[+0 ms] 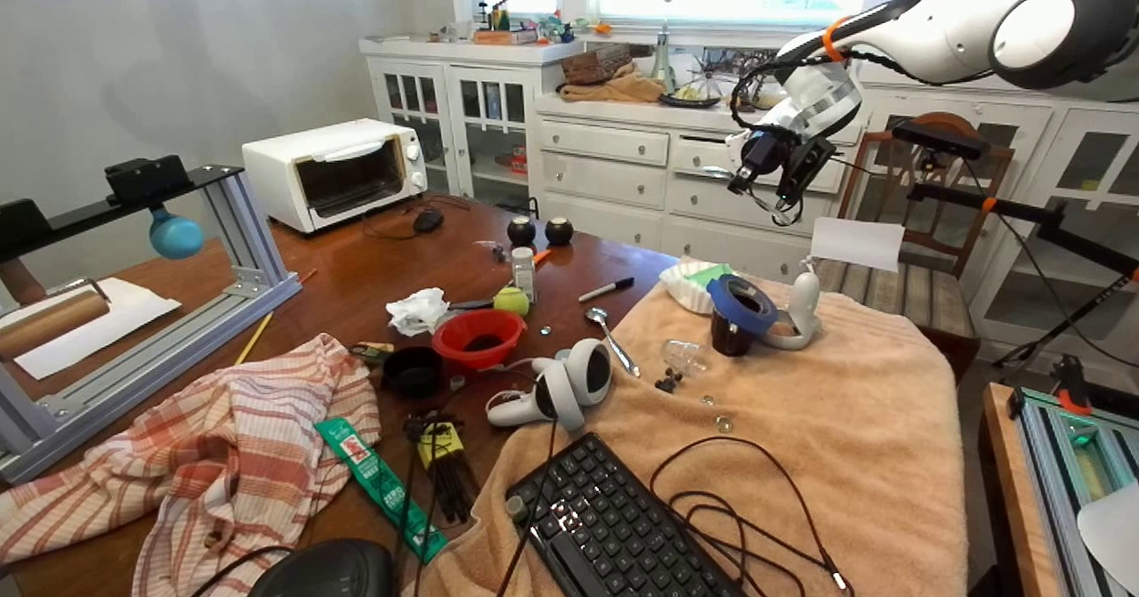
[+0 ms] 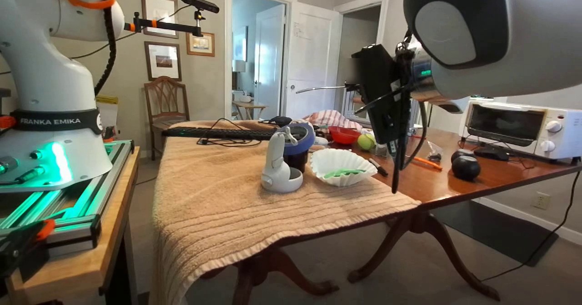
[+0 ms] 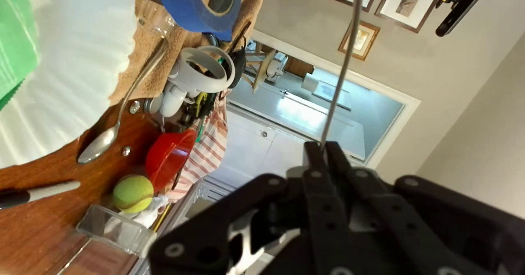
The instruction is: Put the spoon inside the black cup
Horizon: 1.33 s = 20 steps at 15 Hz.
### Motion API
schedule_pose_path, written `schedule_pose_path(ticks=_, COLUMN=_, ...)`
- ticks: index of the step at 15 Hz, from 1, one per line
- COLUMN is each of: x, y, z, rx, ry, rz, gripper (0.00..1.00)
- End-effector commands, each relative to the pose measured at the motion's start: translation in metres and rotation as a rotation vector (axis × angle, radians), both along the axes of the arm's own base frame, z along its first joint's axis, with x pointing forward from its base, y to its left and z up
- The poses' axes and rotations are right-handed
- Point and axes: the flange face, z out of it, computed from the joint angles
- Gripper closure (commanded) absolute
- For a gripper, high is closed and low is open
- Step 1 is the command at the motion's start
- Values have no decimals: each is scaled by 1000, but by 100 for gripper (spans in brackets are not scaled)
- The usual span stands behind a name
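Note:
My gripper (image 3: 324,146) is shut on a thin, straight utensil, the spoon (image 3: 343,68), which sticks out from the fingertips. In an exterior view the spoon (image 2: 320,88) points away to the left, roughly level. The gripper (image 2: 350,87) is high above the table's edge there; the gripper also shows in an exterior view (image 1: 740,179). The black cup (image 1: 731,336) stands on the towel, below the gripper and apart from it, with a blue tape roll (image 1: 744,304) tilted on top. In an exterior view the cup (image 2: 298,160) is partly hidden behind a white controller.
A white paper filter (image 2: 343,166) with green pieces and a white controller (image 2: 277,168) stand beside the cup. A silver spoon (image 1: 612,341) lies on the table. A black bowl (image 1: 412,372), red bowl (image 1: 472,339) and tennis ball (image 1: 512,302) are further off.

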Motion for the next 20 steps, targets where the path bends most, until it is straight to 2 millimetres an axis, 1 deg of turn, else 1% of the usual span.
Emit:
schedule_pose_path(ticks=1, x=-25, y=7, z=2, rx=44, ry=-87, rz=-55, gripper=98)
schedule_pose_path(ticks=5, x=-50, y=14, z=0, rx=60, ry=-186, rz=-46, gripper=98)
schedule_pose_path(ticks=6, x=-55, y=12, z=1, rx=69, ry=-223, rz=-70, gripper=98)
schedule_pose_path(ticks=10, x=-73, y=18, z=5, rx=113, ry=-336, rz=-180, gripper=98)
schedule_pose_path(ticks=12, x=-84, y=23, z=4, rx=104, ry=-390, rz=-192, gripper=98)
schedule_pose_path(ticks=15, x=-99, y=34, z=-4, rx=75, ry=-465, rz=-200, gripper=98)
schedule_pose_path(ticks=20, x=-110, y=56, z=-11, rx=53, ry=-559, rz=-246, gripper=98)
